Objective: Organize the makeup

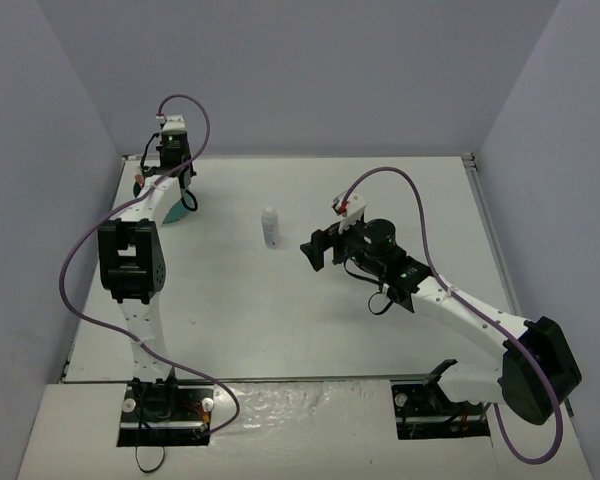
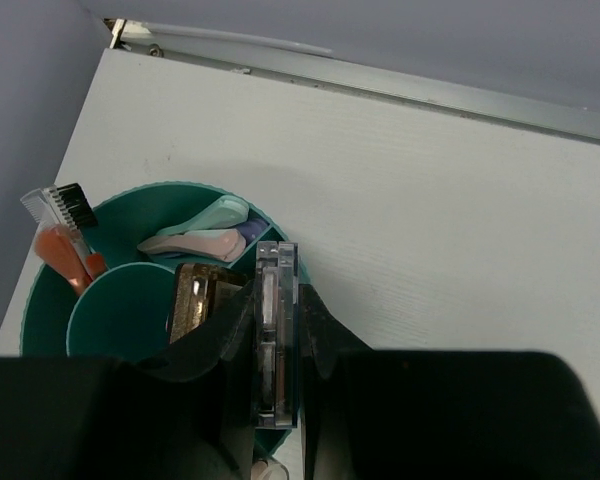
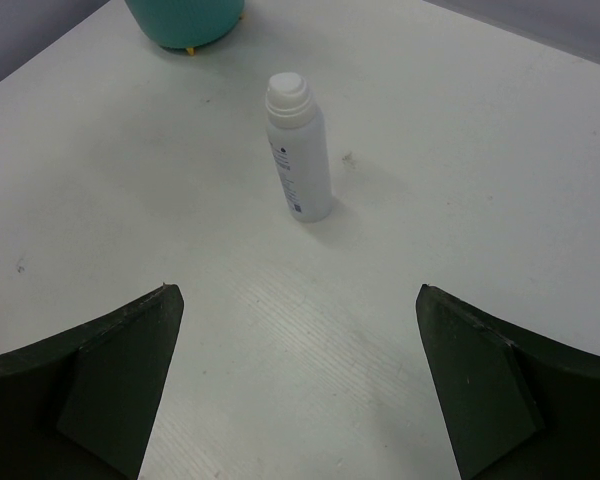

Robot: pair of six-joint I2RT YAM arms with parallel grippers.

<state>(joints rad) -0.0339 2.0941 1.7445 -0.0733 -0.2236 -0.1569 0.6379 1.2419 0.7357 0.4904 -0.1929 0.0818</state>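
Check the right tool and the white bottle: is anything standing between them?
Nothing visible does. The white bottle stands upright straight ahead of the open right tool, with only bare table between them. The teal tub sits farther back, beyond the bottle.

The scene was lit brightly and evenly from overhead, and only soft shadows were cast. A short, faint shadow was thrown to the right of the white bottle (image 3: pixel 299 150) on the table (image 3: pixel 480 150). A dull sheen was seen on the near board (image 1: pixel 310 400) in the top view. The left gripper (image 2: pixel 277 345) was rendered as a black, blurred mass, while the clear-edged case (image 2: pixel 276 300) in it was caught sharply, with small highlights. The right gripper (image 3: pixel 298 295) was shown dark and soft at the lower corners.
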